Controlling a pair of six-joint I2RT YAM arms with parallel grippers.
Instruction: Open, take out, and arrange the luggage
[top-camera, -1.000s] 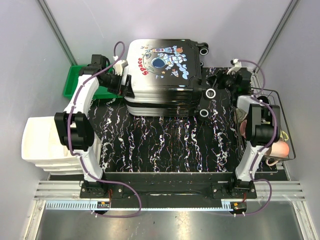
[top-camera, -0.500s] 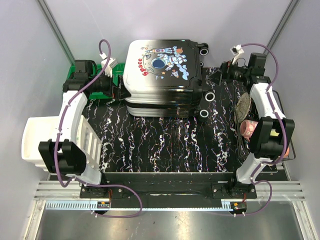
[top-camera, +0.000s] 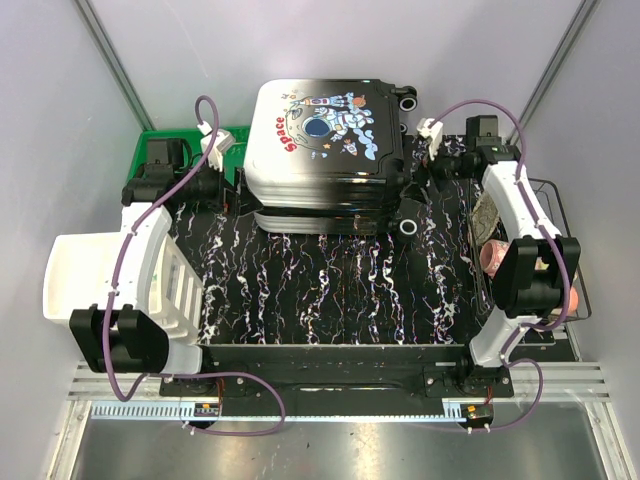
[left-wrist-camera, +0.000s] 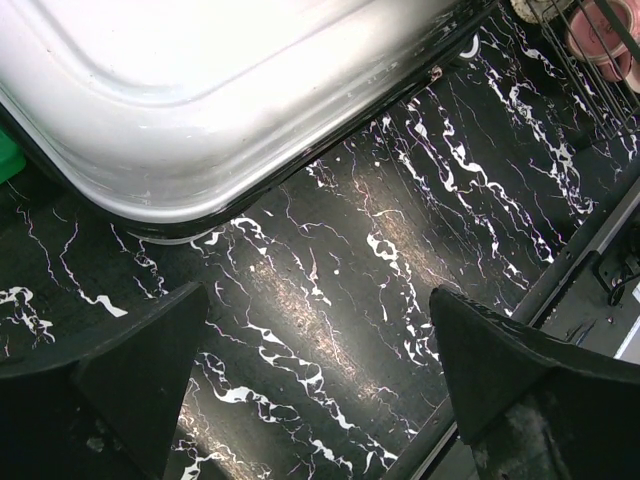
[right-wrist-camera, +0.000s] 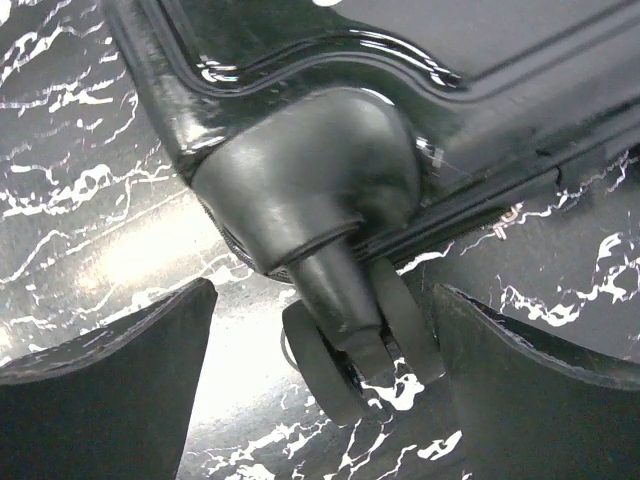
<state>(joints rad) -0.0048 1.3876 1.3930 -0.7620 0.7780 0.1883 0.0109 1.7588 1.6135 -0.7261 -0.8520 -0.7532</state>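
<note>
The luggage (top-camera: 322, 150) lies flat and closed at the back of the mat, astronaut print up, small wheels on its right side. My left gripper (top-camera: 226, 186) is open and empty just off its left edge; in the left wrist view the white shell (left-wrist-camera: 220, 90) is above my gripper (left-wrist-camera: 318, 300), with only mat between the fingers (left-wrist-camera: 110, 390). My right gripper (top-camera: 428, 172) is open at the right near corner. In the right wrist view a double wheel (right-wrist-camera: 350, 375) and its black housing (right-wrist-camera: 300, 190) sit between the spread fingers of my gripper (right-wrist-camera: 325, 330), without visible contact.
A green bin (top-camera: 160, 152) stands left of the luggage behind my left arm. A white drawer unit (top-camera: 75, 285) stands at the left edge. A wire basket (top-camera: 570, 262) with pink items stands at the right. The black marbled mat (top-camera: 330, 290) covers the table.
My left gripper has drawn back a little from the luggage's left side and the arm has swung outward. My right arm has swung up and its gripper has come onto the wheel corner.
</note>
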